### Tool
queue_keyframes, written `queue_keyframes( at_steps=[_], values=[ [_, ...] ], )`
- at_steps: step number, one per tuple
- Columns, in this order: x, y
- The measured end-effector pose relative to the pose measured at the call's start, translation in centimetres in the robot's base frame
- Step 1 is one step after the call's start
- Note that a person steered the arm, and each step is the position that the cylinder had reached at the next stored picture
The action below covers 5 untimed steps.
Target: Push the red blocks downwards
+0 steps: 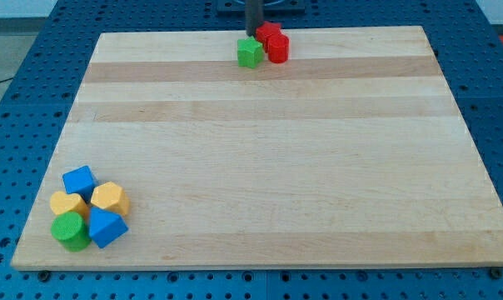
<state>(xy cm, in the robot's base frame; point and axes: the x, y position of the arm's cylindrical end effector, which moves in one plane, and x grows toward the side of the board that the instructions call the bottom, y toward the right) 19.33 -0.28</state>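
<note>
Two red blocks sit touching at the view's top centre of the wooden board (260, 167): one red block (268, 32) with an uneven outline behind, and a red cylinder (277, 48) in front of it. A green block (250, 52) lies against their left side. My dark rod comes down from the view's top edge, and my tip (253, 35) is just above the green block and right beside the rear red block's left side.
A cluster lies at the view's bottom left corner: a blue cube (79, 180), two yellow blocks (67, 203) (110, 198), a green cylinder (70, 230) and a blue wedge-like block (107, 227). A blue perforated table (18, 100) surrounds the board.
</note>
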Motion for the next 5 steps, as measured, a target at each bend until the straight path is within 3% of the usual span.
queue_keyframes(
  at_steps=[3, 5],
  values=[
    [4.8, 8.1],
    [3.7, 6.7]
  ],
)
